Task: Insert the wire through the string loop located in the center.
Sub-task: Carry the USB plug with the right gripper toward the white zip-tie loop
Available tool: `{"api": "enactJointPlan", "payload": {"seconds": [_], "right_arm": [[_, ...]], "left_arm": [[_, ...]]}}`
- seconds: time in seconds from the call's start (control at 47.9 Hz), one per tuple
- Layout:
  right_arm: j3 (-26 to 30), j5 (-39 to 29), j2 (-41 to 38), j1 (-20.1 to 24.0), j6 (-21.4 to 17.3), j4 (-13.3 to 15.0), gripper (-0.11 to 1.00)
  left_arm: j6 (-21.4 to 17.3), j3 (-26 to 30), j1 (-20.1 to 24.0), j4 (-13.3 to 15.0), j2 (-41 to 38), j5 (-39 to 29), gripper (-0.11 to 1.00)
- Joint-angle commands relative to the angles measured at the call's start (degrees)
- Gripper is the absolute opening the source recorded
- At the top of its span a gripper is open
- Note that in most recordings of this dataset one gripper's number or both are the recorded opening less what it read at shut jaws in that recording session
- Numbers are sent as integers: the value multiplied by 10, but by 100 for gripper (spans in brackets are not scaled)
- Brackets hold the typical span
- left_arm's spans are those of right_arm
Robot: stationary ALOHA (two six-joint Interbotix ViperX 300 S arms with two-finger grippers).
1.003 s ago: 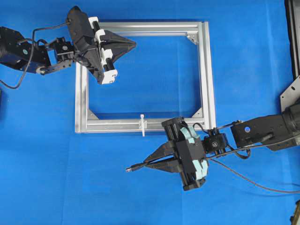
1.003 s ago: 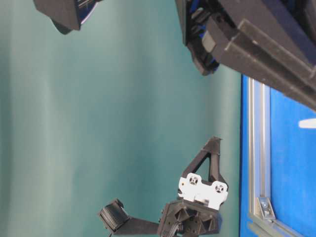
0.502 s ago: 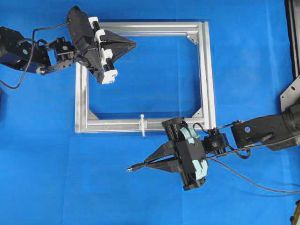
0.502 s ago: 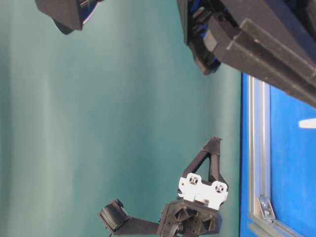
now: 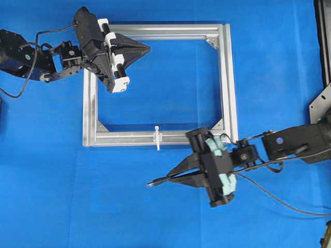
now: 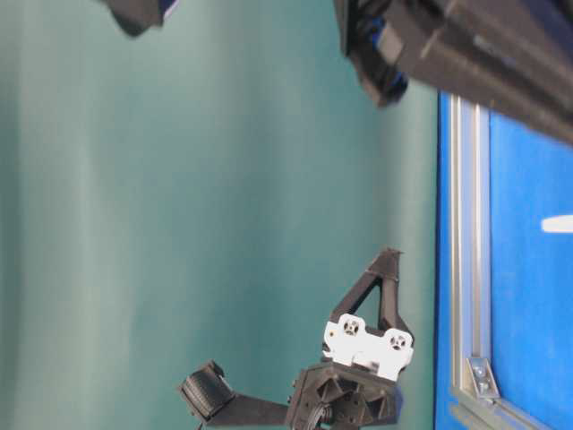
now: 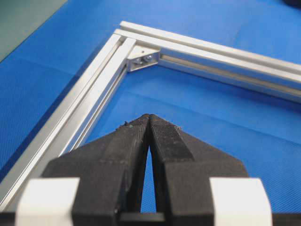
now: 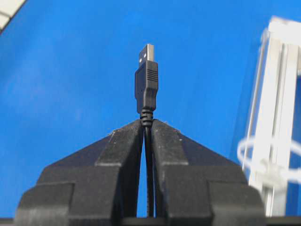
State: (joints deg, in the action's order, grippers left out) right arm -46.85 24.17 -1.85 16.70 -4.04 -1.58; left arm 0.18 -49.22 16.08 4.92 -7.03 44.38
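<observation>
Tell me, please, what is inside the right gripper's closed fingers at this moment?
The right gripper is shut on the wire, just behind its USB plug, which sticks out past the fingertips. How far the wire runs back between the fingers is hidden by the gripper body.

We look straight down overhead; sideways from table level; both wrist views sit close, sharing the rectangular silver aluminium frame at twelve o'clock in the left one and three o'clock in the right.

I see a black wire with a silver tip, a white string loop, a silver frame, and a plain blue surface.
</observation>
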Motion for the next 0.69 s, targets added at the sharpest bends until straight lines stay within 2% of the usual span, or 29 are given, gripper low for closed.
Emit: {"api": "enactJointPlan", "payload": {"seconds": [0.0, 0.334, 0.481, 0.669], "right_arm": [[-15, 4, 31, -1, -1, -1, -1], [-104, 4, 101, -1, -4, -5, -1], [-111, 4, 106, -3, -4, -7, -1], [-111, 5, 106, -33, -4, -7, -1]], "left_arm": [[0, 4, 1, -2, 17, 3, 0], [0, 4, 1, -2, 18, 3, 0], [0, 4, 0, -2, 18, 3, 0], [1, 5, 1, -2, 18, 4, 0]]}}
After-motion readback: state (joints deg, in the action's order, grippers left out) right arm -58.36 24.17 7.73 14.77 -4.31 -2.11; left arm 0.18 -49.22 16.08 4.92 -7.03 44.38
